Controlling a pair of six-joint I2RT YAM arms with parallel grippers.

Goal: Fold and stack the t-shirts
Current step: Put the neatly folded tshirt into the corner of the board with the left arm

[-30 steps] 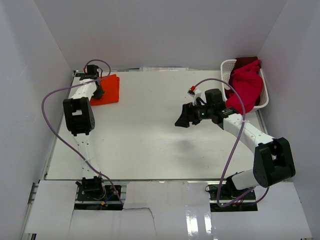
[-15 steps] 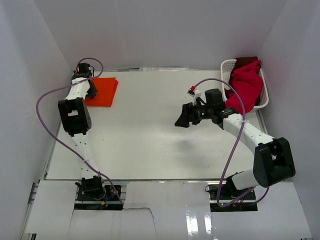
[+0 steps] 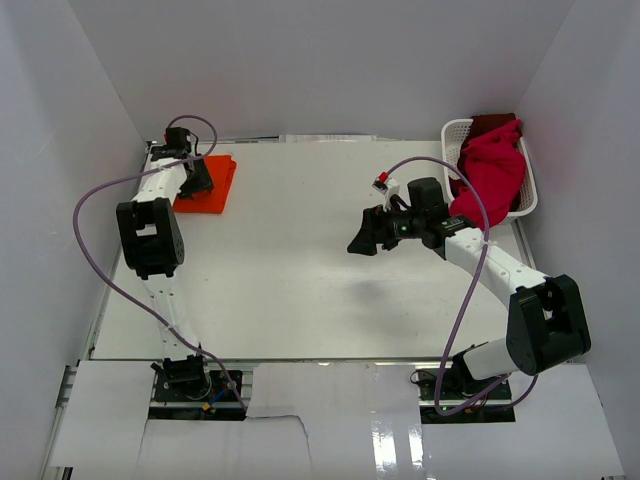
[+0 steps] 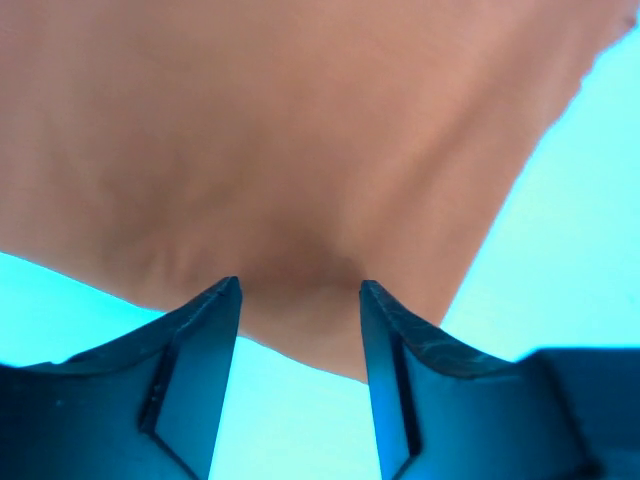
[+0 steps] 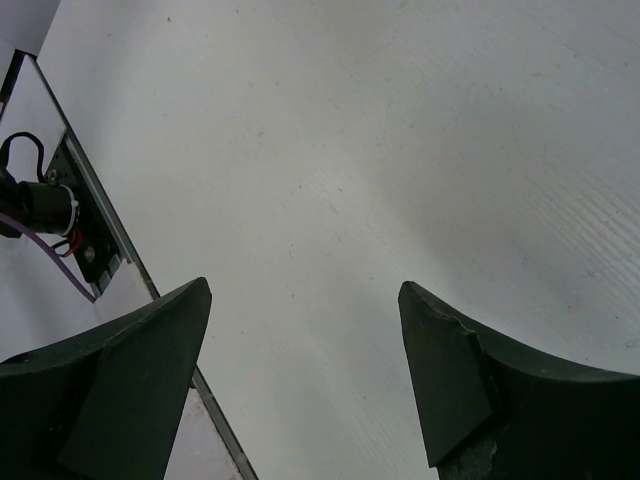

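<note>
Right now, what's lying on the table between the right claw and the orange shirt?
Nothing. The top view shows only bare white table between the right claw and the orange t-shirt.

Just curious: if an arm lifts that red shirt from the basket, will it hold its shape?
Probably not: the red shirt lies crumpled, draped over the basket rim, so likely floppy. It may snag on the rim.

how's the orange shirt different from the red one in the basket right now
The orange shirt lies folded flat on the table; the red shirt is bunched up, spilling over the basket. The orange one is far left with the open left gripper right at it; the red one is far right, the right gripper away from it. Both are plain cloth.
</note>
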